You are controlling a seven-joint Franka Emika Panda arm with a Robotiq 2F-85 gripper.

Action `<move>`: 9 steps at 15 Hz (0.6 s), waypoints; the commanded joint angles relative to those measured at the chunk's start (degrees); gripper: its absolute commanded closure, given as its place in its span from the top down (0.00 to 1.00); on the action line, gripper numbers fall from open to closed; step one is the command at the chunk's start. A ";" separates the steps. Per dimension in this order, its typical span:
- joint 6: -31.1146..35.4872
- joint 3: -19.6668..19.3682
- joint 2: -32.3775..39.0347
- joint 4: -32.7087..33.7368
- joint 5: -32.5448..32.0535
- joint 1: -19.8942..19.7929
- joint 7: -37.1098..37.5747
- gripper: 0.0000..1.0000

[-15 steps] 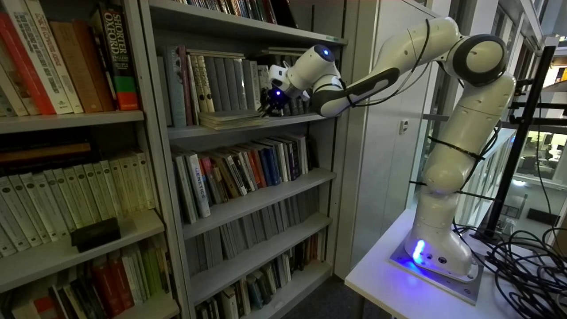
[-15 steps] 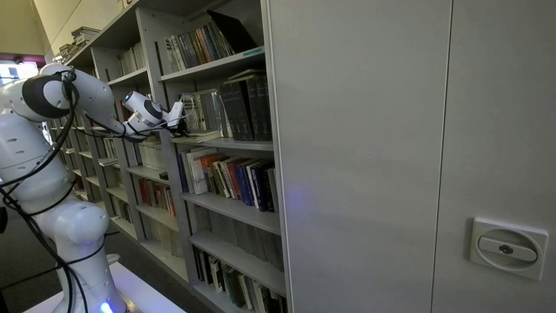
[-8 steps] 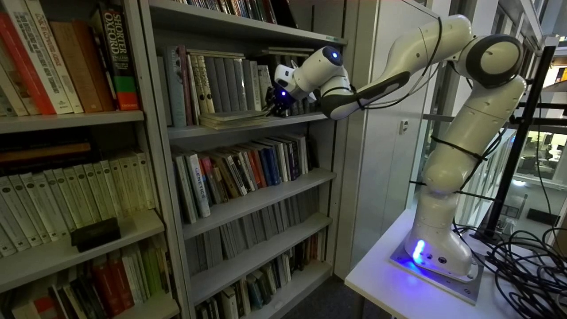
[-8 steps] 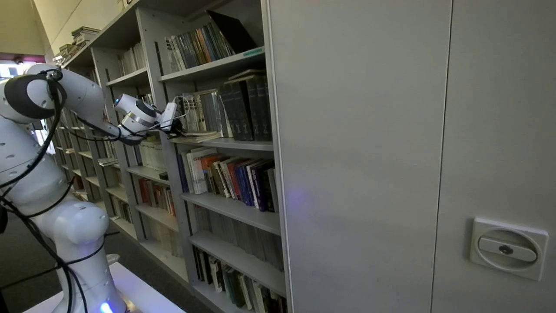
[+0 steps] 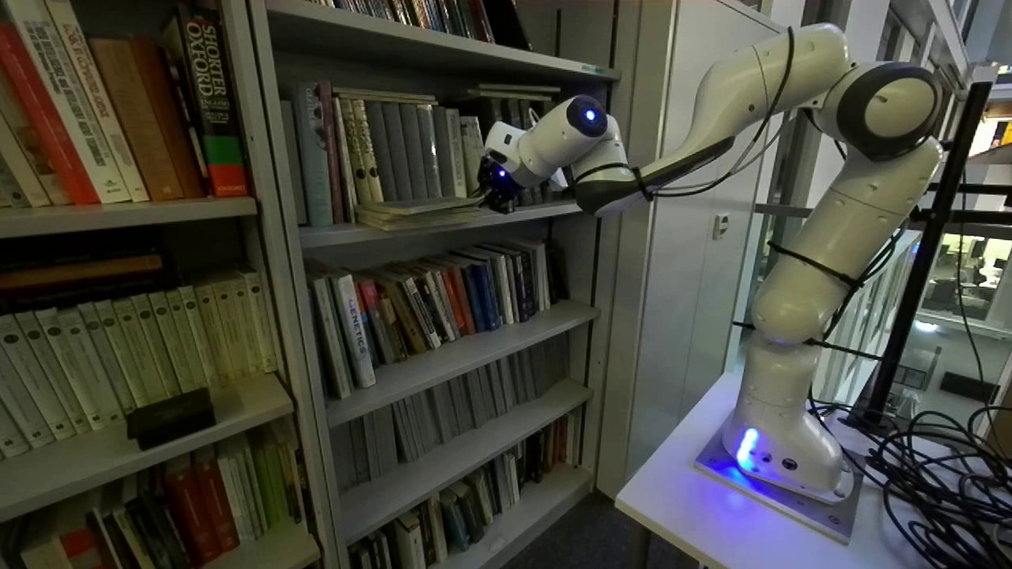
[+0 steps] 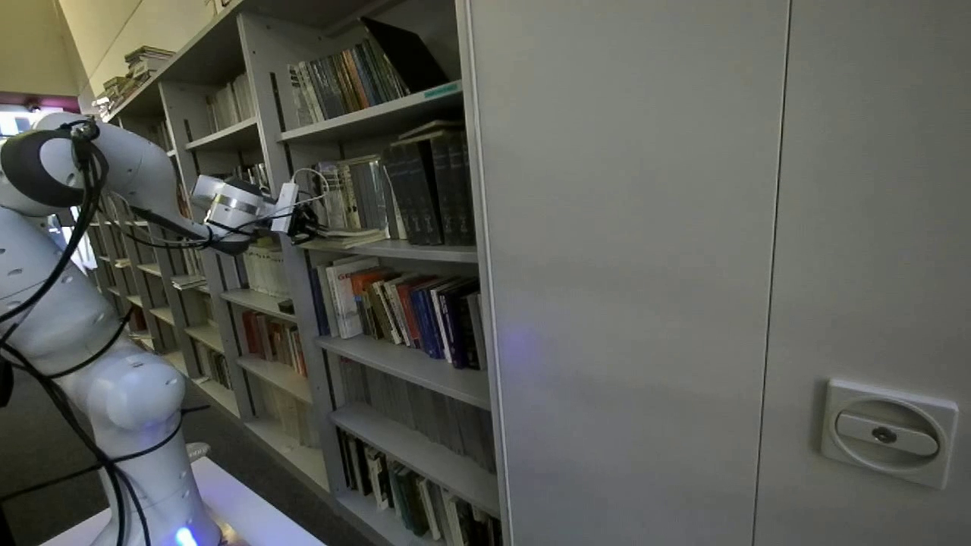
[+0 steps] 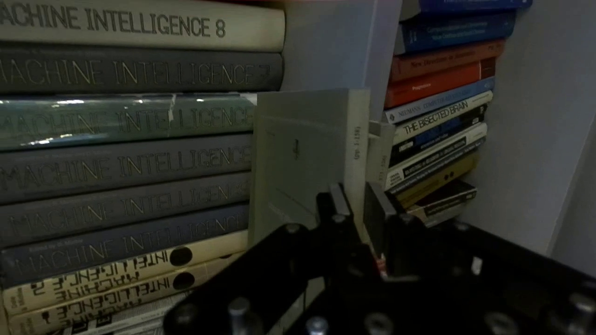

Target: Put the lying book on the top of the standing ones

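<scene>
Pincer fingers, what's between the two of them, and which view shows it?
The top lying book: its lettered spine runs between the two fingers of the pincer, one above it and one below, as the wrist view shows.

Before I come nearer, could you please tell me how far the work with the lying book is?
Done: the jaws are closed round the lying book at its spine. In hand: it looks gripped, yet seems to lie on the pile. Left: raising it onto the standing books, which rise behind.
</scene>
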 commanded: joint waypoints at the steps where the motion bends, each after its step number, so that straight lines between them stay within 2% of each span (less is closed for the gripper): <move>1: -7.35 4.01 -0.16 1.42 -5.28 -2.20 8.33 0.04; 2: -10.26 1.05 0.78 1.69 -7.00 2.25 9.76 0.04; 5: -12.13 -0.15 1.62 1.36 -8.01 5.44 10.13 0.04; 9: -10.80 -1.76 2.12 1.40 -7.48 8.35 8.88 0.04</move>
